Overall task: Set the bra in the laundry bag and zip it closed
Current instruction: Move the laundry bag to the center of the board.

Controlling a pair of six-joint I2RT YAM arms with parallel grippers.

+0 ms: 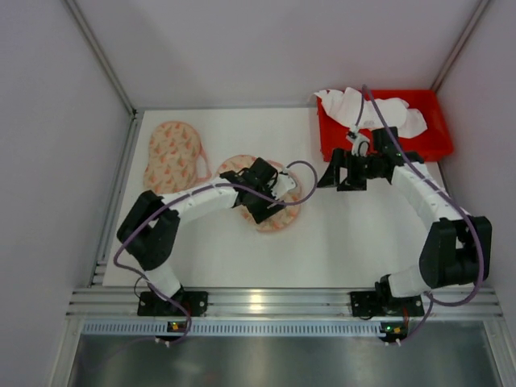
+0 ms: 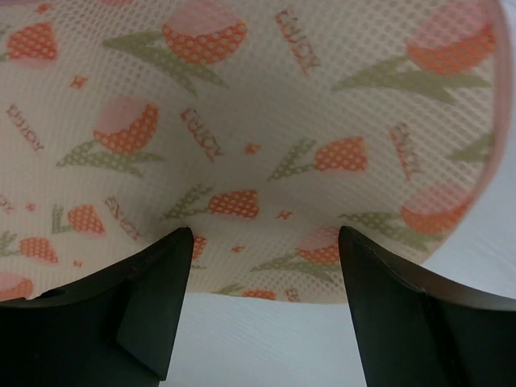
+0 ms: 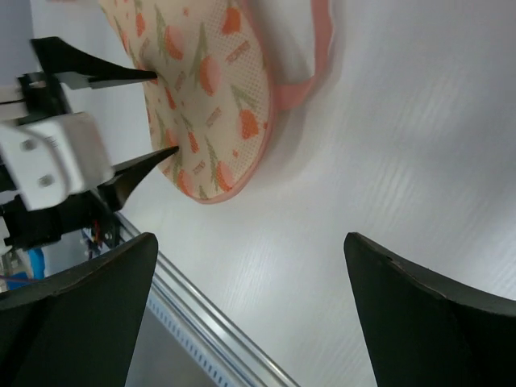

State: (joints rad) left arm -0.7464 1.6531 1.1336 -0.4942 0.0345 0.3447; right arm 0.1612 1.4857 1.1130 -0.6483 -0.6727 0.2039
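A round floral mesh laundry bag [image 1: 278, 216] with pink trim lies mid-table. My left gripper [image 1: 280, 188] hovers over it, open and holding nothing. In the left wrist view the bag [image 2: 242, 129] fills the frame, its near edge just beyond the open gripper [image 2: 266, 258]. White bra fabric [image 1: 367, 109] is piled in the red bin [image 1: 427, 143] at the back right. My right gripper [image 1: 339, 176] hangs open and empty over bare table beside the bin. The right wrist view shows the bag [image 3: 214, 89] with the left gripper [image 3: 165, 113] at its edge, far from the right gripper [image 3: 251, 242].
A second floral mesh piece [image 1: 173, 155] lies flat at the back left. An aluminium rail [image 1: 258, 302] runs along the table's near edge, also seen as the rail [image 3: 210, 322]. Pale walls close in on both sides and the back.
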